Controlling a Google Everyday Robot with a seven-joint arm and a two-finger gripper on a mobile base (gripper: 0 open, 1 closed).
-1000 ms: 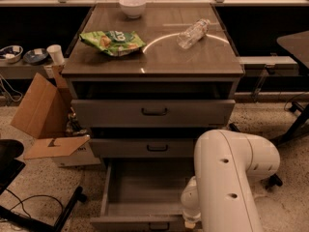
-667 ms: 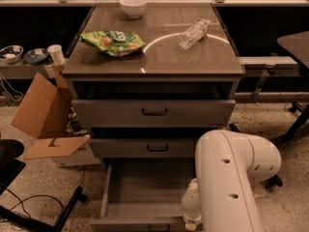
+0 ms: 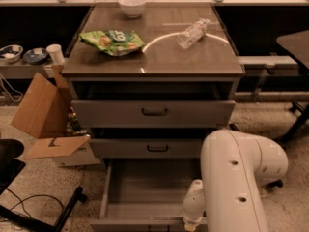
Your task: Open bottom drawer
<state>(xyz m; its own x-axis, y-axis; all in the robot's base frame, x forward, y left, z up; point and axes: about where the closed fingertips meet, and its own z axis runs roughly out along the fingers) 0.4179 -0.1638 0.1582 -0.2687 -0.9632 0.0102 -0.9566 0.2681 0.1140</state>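
Down at the bottom edge sits the claw (image 3: pixel 191 224), tucked under the big white arm (image 3: pixel 231 178) right at the front lip of the bottom drawer (image 3: pixel 145 190); most of it is cut off, so I cannot tell whether it is gripping or slack.

The drawer itself stands well out from the cabinet, lowest of three; you can look straight down into a deep, plain grey tray with nothing in it; thin side walls, flat floor, front panel just showing along the frame's edge; its handle is not to be made out here.

My read on handling: stiff sheet metal, no give, not fragile; empty, so probably light and running on slides; smooth painted faces would be slippery, so the front handle is the place to hold, pulling straight out and level.

Above it, the middle drawer (image 3: pixel 157 148) and the top drawer (image 3: pixel 154 112) sit nearly closed, each with a small black loop; on the table (image 3: pixel 159 62) lie a green chip bag (image 3: pixel 112 41), a bottle (image 3: pixel 192 33) and a bowl (image 3: pixel 132 6); a cardboard box (image 3: pixel 43 105) leans at the left.
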